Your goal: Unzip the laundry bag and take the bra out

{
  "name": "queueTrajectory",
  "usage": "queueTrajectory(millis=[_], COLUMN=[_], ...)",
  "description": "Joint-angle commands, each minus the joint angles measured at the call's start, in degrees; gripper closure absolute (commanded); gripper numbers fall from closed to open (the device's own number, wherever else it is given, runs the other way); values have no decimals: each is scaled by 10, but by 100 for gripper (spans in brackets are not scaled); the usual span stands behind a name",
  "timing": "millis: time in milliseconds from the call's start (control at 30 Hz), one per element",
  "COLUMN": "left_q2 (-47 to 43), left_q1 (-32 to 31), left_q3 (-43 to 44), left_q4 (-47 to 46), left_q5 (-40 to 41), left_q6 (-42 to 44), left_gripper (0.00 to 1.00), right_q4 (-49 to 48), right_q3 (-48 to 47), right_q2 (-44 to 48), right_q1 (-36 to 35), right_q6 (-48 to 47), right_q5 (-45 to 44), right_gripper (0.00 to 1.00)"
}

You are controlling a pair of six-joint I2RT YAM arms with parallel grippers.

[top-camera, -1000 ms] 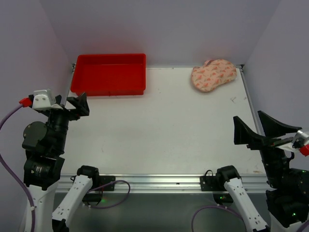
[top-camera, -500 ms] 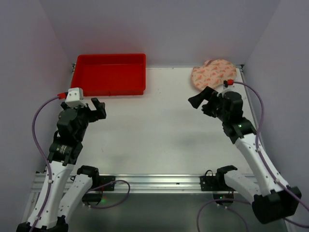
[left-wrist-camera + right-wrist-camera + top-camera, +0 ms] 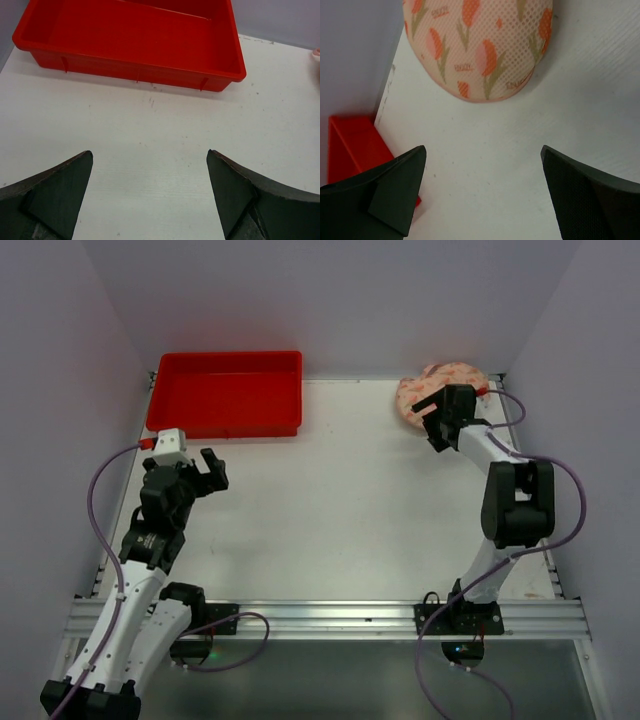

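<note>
"While the right arm stretches toward the far right corner of the bench [image 3: 330, 510], where does the laundry bag [image 3: 452, 373] lie?"

"In that very corner, flat on the bench, close to the back edge and the side wall. From the right wrist its pale mesh fills the top of the view, with the rounded edge pointing down toward the camera."

"And the bra [image 3: 485, 50]?"

"It is hidden inside the bag, under cream-peach mesh printed with orange flowers on green stems. As far as I can see the mesh covers all of it. I cannot make out the zip in any view."

"What about the right fingers [image 3: 390, 190]?"

"Spread wide, with only bare bench between them. Their tips sit just short of the bag's rounded edge, apart from it, and they grip nothing."

"And on the other side?"

"The left fingers [image 3: 55, 195] are spread wide too and hold nothing. They hang above the bench on the left side. Just ahead of them stands a red tray [image 3: 125, 67], in the far left corner, well apart from the bag."
</note>
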State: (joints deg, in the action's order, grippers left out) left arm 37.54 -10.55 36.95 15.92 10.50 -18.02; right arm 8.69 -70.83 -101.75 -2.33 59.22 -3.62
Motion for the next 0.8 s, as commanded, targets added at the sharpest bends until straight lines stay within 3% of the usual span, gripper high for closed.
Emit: queueTrajectory(millis=[0, 200, 500, 600, 633, 667, 733, 767], left_q2=[2, 12, 25, 26, 27, 28, 28, 29], left_q1=[-3, -3, -3, -3, -3, -3, -3, -3], left_q3=[-7, -10, -10, -11, -10, -11, -10, -11], left_q4=[-51, -51, -50, -49, -50, -50, -50, -50], left_q5=[21, 20, 26, 29, 29, 30, 30, 30], left_q6=[-2, 1, 4, 5, 7, 7, 9, 9], left_gripper=[0, 0, 0, 0, 0, 0, 0, 0], right_q4=[-24, -7, 5, -11, -12, -16, -24, -28], right_q3=[-67, -144, -188, -184, -183, -182, -187, -189], right_q2=[-56, -136, -228, -237, -238, -238, -242, -243], right_q1=[13, 21, 20, 37, 38, 39, 43, 43], right_q6=[67, 100, 171, 186, 193, 197, 192, 184], right_q5=[-41, -45, -3, -2, -5, -6, 4, 11], right_gripper=[1, 1, 1, 11, 18, 41, 67, 90])
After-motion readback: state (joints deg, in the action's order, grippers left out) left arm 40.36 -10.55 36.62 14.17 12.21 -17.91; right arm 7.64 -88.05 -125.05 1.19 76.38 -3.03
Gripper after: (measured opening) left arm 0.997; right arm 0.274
